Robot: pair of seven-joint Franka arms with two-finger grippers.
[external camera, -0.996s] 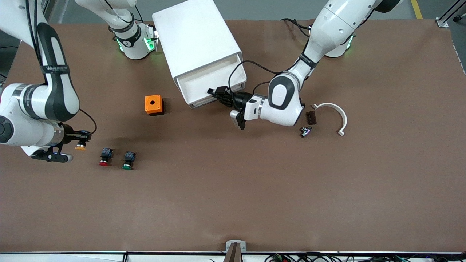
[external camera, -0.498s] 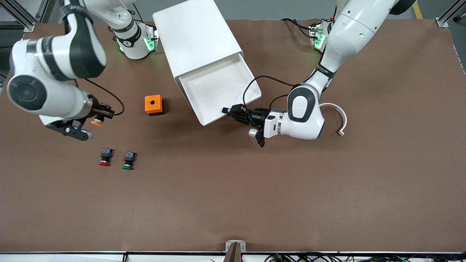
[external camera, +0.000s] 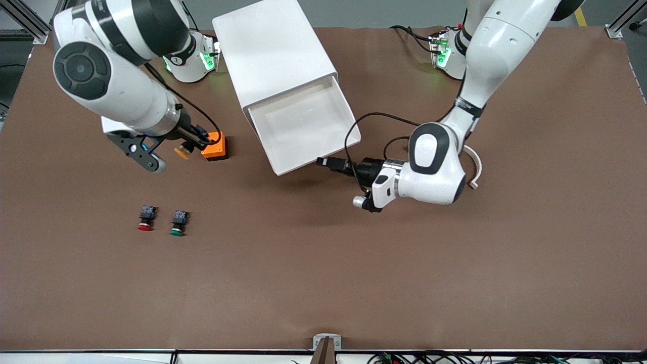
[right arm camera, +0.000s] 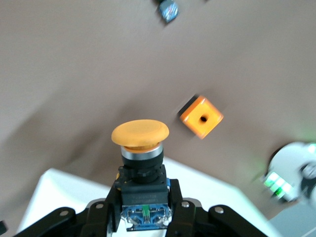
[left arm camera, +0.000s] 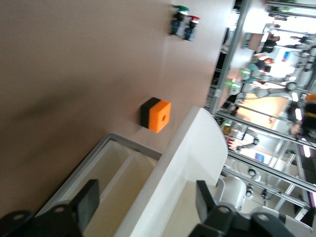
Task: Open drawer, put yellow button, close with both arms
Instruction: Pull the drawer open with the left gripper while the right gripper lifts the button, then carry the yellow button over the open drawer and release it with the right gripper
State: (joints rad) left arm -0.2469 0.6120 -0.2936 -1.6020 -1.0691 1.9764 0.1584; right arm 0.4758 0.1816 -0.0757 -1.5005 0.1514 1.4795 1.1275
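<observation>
My right gripper (external camera: 186, 146) is shut on the yellow button (external camera: 182, 150) and holds it in the air beside the orange box (external camera: 214, 145). In the right wrist view the button (right arm camera: 140, 148) stands cap outward between my fingers (right arm camera: 109, 205), gripped by its black and blue body. The white cabinet (external camera: 273, 55) has its drawer (external camera: 303, 126) pulled out; nothing shows inside it. My left gripper (external camera: 328, 163) is open just off the drawer's front corner. In the left wrist view its fingers (left arm camera: 88, 202) stand wide apart with the drawer's white edge (left arm camera: 163, 197) between them.
A red-capped button (external camera: 145, 219) and a green-capped button (external camera: 177, 223) stand side by side nearer the front camera, toward the right arm's end. A white curved piece (external camera: 475, 164) lies partly hidden under my left arm. The orange box also shows in both wrist views (left arm camera: 155, 114) (right arm camera: 201, 116).
My right gripper lifted the yellow button off the table and carried it toward the orange box. My left gripper pulled the drawer out, then let go and drew back slightly.
</observation>
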